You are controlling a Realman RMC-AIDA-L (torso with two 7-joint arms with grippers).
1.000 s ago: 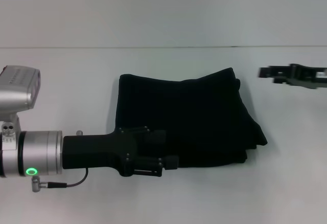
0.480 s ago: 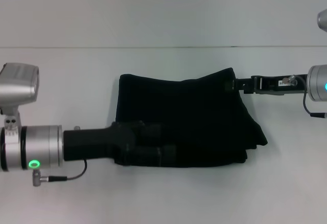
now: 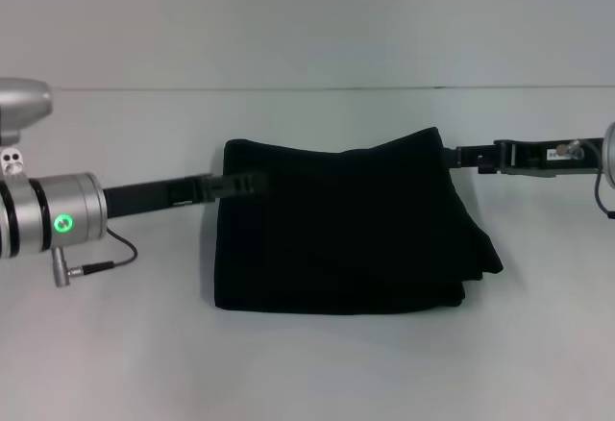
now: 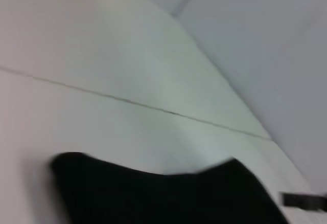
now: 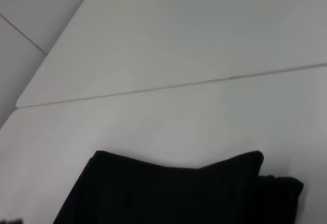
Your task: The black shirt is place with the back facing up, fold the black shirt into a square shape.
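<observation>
Reaching in from the left edge of the head view, the left arm lies nearly level, silver wrist with a green ring light at far left, slim black left gripper (image 3: 245, 184) extended rightward so its tip lies over the upper left part of the black shirt (image 3: 346, 229). Fingers seen edge-on, black against black cloth; cannot tell whether they are apart, together or pinching fabric. Right arm enters from the right edge at roughly the same height, also level, right gripper (image 3: 464, 158) pointing leftward with its tip touching or just beside the upper right corner of the shirt; its finger state likewise cannot be told. Shirt sits at centre frame on the white table (image 3: 307, 373), folded into a compact, roughly rectangular bundle: left edge straight, top edge dipping in the middle, right side bulging outward with stacked layers showing at the lower right. No lettering visible on the exposed face. Left wrist view: black shirt (image 4: 163, 198) along the bottom of frame, table (image 4: 102, 127) beyond it, a black bar at lower right that is the right gripper (image 4: 304, 200). Right wrist view: shirt (image 5: 173, 193) at bottom centre, layered folds at its right end, table (image 5: 168, 121) with a seam line behind.
</observation>
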